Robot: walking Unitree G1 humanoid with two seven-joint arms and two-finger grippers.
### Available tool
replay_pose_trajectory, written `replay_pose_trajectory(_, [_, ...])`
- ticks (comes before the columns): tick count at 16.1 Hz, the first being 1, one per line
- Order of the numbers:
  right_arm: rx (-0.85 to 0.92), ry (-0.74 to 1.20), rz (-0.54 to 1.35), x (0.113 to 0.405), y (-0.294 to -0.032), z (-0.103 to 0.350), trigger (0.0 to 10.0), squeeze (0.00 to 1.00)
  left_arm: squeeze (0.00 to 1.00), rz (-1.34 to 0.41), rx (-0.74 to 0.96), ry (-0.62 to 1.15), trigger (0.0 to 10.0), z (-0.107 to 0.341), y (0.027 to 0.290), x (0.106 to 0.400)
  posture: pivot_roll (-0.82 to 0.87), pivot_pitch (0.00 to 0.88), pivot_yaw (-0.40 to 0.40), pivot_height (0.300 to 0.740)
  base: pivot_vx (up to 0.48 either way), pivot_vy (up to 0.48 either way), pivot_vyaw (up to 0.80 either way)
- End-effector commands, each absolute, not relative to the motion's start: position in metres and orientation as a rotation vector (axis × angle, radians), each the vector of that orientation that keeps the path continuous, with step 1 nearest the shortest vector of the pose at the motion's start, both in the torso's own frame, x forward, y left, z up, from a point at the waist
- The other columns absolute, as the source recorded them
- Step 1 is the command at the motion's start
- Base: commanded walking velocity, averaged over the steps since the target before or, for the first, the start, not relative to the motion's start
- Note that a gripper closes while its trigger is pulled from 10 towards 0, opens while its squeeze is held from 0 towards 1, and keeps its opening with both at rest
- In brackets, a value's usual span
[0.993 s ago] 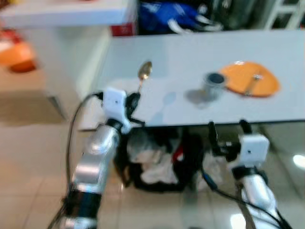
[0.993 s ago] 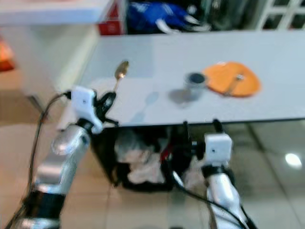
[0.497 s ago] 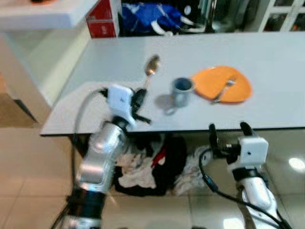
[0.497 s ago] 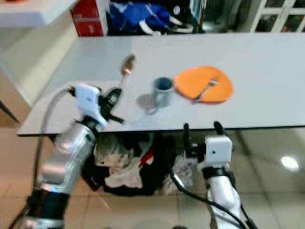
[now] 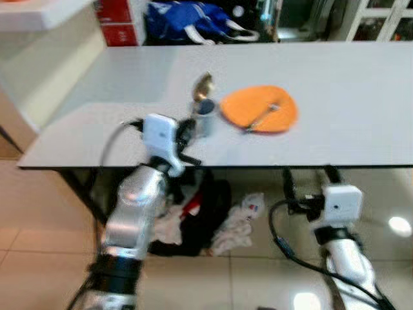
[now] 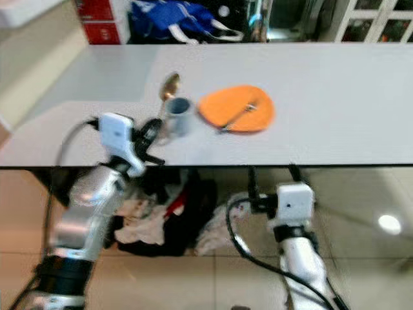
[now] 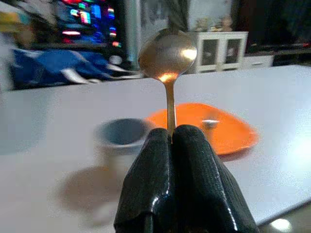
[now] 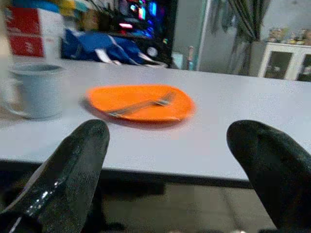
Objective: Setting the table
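My left gripper (image 5: 187, 139) is shut on the handle of a metal spoon (image 7: 168, 60), held upright over the table's near edge, just left of a grey-blue mug (image 6: 178, 114). An orange plate (image 5: 258, 109) with a fork (image 5: 261, 118) lying on it sits to the right of the mug. My right gripper (image 5: 308, 179) is open, level with the table's front edge and just short of it, below and right of the plate. In the right wrist view the plate (image 8: 141, 101) lies ahead between its fingers (image 8: 73, 170).
The white table (image 5: 348, 77) stretches wide to the right. A heap of clothes and bags (image 5: 206, 219) lies on the tiled floor beneath it. A blue bag (image 5: 187, 16) and a red box (image 5: 116, 19) stand behind the table. A pale counter (image 5: 39, 58) is at the far left.
The camera has swung left to right, so the table, mug and plate have shifted left in view. My left gripper with the spoon now stands right beside the mug.
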State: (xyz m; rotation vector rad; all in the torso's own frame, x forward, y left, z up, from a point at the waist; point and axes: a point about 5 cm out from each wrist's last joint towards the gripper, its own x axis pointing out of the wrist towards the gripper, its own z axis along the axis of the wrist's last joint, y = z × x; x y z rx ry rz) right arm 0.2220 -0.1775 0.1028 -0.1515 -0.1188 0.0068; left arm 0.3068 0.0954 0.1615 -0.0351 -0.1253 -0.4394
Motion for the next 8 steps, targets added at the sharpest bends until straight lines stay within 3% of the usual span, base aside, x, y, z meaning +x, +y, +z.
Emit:
replay_pose_trajectory(1, [-0.142,-0.128,0.006,0.222,-0.176,0.104,10.0,0.0,0.0,-0.42,-0.016,-0.136,0.0,0.165,0.101,0.31,-0.15,0.0,0.064,0.736,0.0,-0.416,0.0])
replay_pose_trajectory(2, [-0.141,-0.126,0.007,0.221,-0.176,0.104,10.0,0.0,0.0,-0.402,-0.015,-0.124,0.0,0.164,0.103,0.313,-0.15,0.0,0.064,0.736,0.274,-0.39,0.0])
replay_pose_trajectory(6, [-0.147,-0.123,0.009,0.221,-0.176,0.103,10.0,0.0,0.0,-0.387,0.046,-0.112,0.0,0.164,0.107,0.321,-0.15,0.0,0.065,0.736,0.0,0.0,0.0])
replay_pose_trajectory(8, [-0.145,-0.122,0.008,0.22,-0.175,0.103,10.0,0.0,0.0,-0.386,0.075,-0.118,0.0,0.166,0.107,0.323,-0.15,0.0,0.067,0.736,0.471,0.0,-0.29])
